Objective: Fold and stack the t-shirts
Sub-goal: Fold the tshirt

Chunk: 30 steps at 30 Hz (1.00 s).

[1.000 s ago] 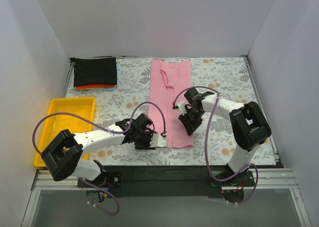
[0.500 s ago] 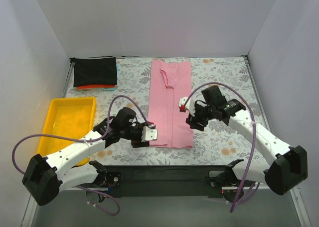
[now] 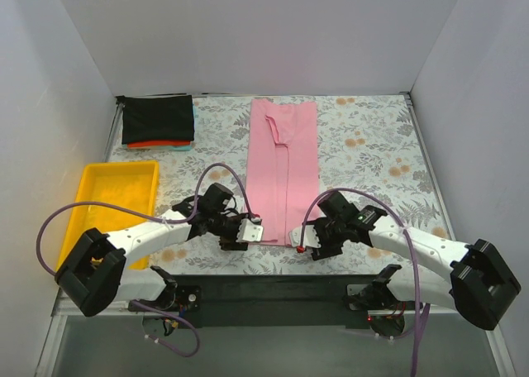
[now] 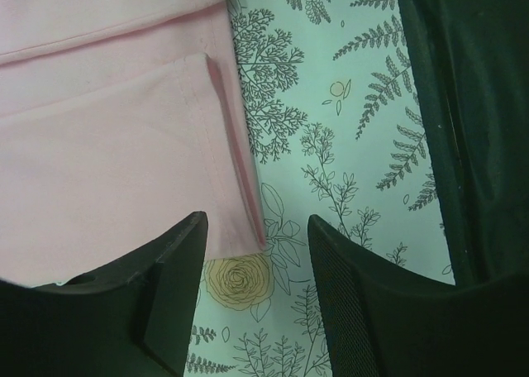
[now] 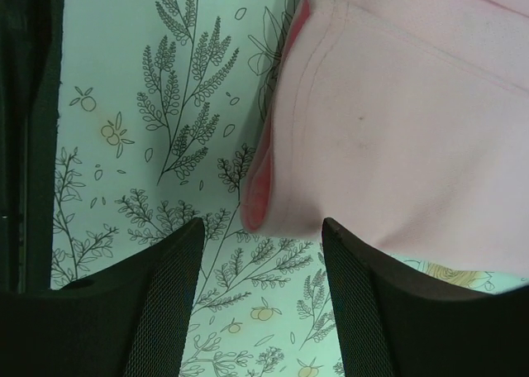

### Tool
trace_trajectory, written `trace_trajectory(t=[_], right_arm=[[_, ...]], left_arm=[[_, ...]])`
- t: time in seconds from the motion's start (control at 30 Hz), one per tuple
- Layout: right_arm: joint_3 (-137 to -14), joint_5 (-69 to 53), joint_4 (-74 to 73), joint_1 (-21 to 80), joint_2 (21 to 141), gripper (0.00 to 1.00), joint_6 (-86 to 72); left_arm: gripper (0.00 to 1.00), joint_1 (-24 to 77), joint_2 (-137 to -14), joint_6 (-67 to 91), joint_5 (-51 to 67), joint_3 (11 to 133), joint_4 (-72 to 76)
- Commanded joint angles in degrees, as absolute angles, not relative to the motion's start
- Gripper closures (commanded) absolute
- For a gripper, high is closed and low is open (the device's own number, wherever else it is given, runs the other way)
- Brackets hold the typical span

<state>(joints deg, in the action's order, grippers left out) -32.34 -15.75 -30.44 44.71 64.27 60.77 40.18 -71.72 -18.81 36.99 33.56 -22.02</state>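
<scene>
Top external view: pink t-shirt [image 3: 285, 170], folded lengthwise into a long strip, lies mid-table on the floral table cloth [image 3: 372, 145], its near hem close to the arm bases. The left gripper [image 3: 252, 231] is at the strip's near left corner and the right gripper [image 3: 304, 243] at its near right corner. A folded stack with the black t-shirt [image 3: 157, 119] on top and an orange-red edge beneath sits at the far left corner, well apart; the yellow tray [image 3: 120, 165] lies to the left. Left wrist view: jaws spread and empty, fingers [image 4: 178, 286] either side of the hem corner, where the layers lie slightly offset. Risk, as I judge it: closing here may catch only the top layer, so the fold opens on the lift, or may pinch the table cloth along with it. Right wrist view: jaws likewise spread and empty, with the fingers [image 5: 364, 303] flanking a rounded corner that shows a reddish rolled edge. Risk: the corner sits barely between the tips, so a shallow bite could slip off. Joint risk: if one side grips and the other misses, the strip would drag askew and the next fold would land crooked.
</scene>
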Motion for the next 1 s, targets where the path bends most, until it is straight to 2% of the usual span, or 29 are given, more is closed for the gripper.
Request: trace_trajectory(t=[0.0,0.2,0.43,0.5,0.6,0.67,0.77,0.97], right_arm=[[-31.6,-13.2,-23.8,45.5,65.8,0.34,63.6],[-29.6,-12.5,-22.5,46.8,67.9,0.44,64.2],[-27.7,-10.7,-19.9,47.8,69.3,0.62,63.9],[-27.9,-10.5,-19.7,48.0,69.8,0.69,63.6],[-28.5,-10.6,-19.7,48.3,70.0,0.83,63.3],[-28.8,-10.3,-19.7,48.2,70.0,0.97,63.2],[-29.7,-10.0,-20.0,48.2,69.3,0.99,62.5],[-31.7,-11.8,-26.3,51.6,61.7,0.99,62.1]], left_arm=[[0.49,39.8,-72.4,-21.8,38.4,33.0,-19.1],[0.51,39.8,-75.1,-23.3,37.7,32.4,-18.7],[0.58,39.8,-77.8,-24.9,35.2,32.0,-18.4],[0.62,39.8,-78.4,-25.0,34.2,32.0,-18.1],[0.74,39.9,-80.2,-24.7,32.2,32.7,-18.1],[0.85,39.8,-81.2,-23.9,31.4,33.4,-17.7],[1.0,39.8,-80.6,-22.8,32.0,34.2,-17.3],[1.0,42.7,-73.5,-20.7,37.3,38.4,-26.3]])
